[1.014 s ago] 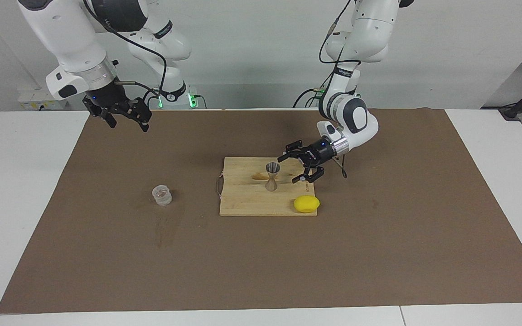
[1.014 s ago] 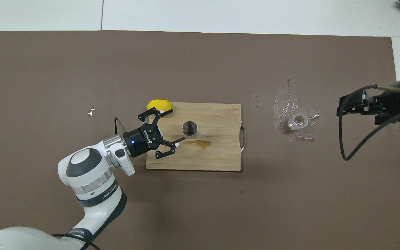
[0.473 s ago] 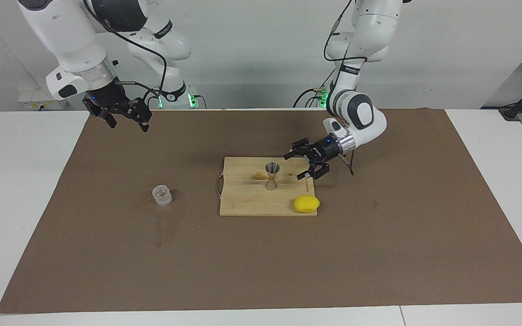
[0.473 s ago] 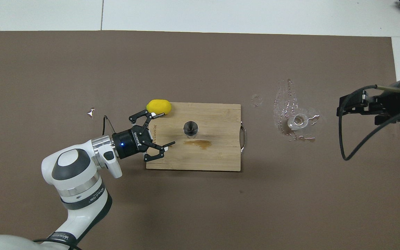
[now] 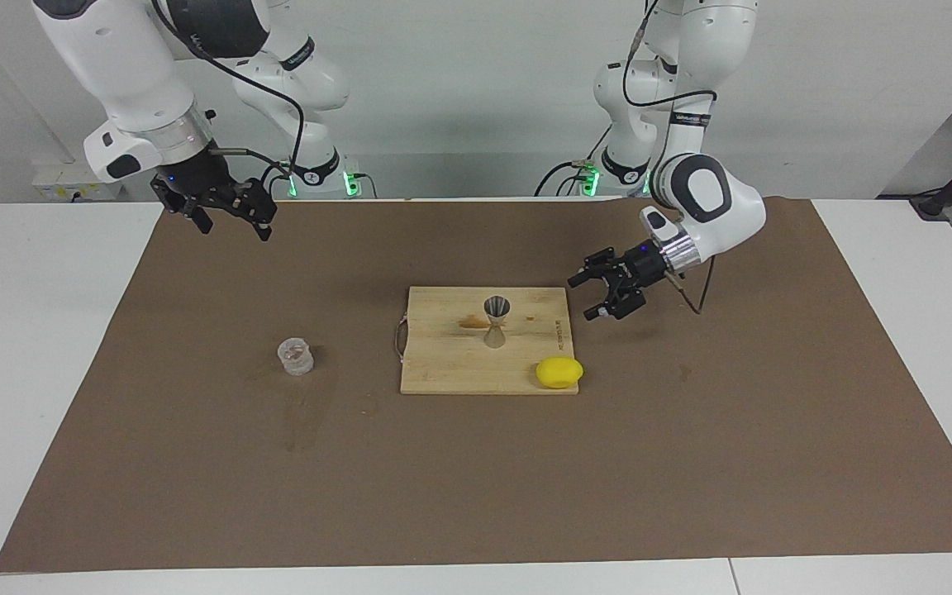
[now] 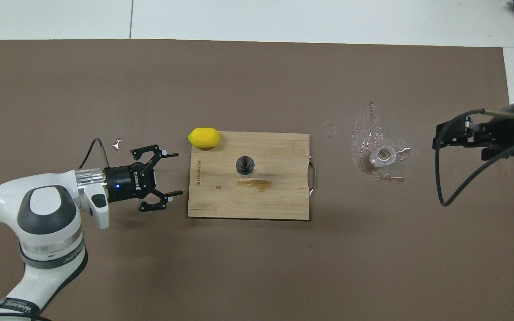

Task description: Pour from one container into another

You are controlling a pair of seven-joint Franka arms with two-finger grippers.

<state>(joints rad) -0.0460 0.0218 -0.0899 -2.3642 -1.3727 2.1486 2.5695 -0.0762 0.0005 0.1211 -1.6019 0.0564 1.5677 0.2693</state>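
A small clear cup (image 5: 296, 356) (image 6: 383, 155) stands upright on the brown mat, toward the right arm's end of the table. On the wooden board (image 5: 443, 368) (image 6: 279, 200) a silver hourglass jigger (image 5: 497, 321) (image 6: 244, 166) stands upright. My left gripper (image 5: 583, 297) (image 6: 176, 174) hangs open and empty, low over the mat just off the board's edge at the left arm's end. It touches nothing. My right gripper (image 5: 235, 230) (image 6: 436, 141) waits raised and open over the mat's edge, apart from the cup.
A yellow lemon (image 5: 559, 372) (image 6: 204, 137) lies at the board's corner farther from the robots. Wet streaks (image 6: 368, 129) shine on the mat around the cup. A brown stain (image 6: 257, 183) marks the board beside the jigger. The board has a metal handle (image 6: 313, 174).
My left gripper has drawn back from beside the jigger, off the board toward the left arm's end, staying open. The right arm, cup and jigger have not moved.
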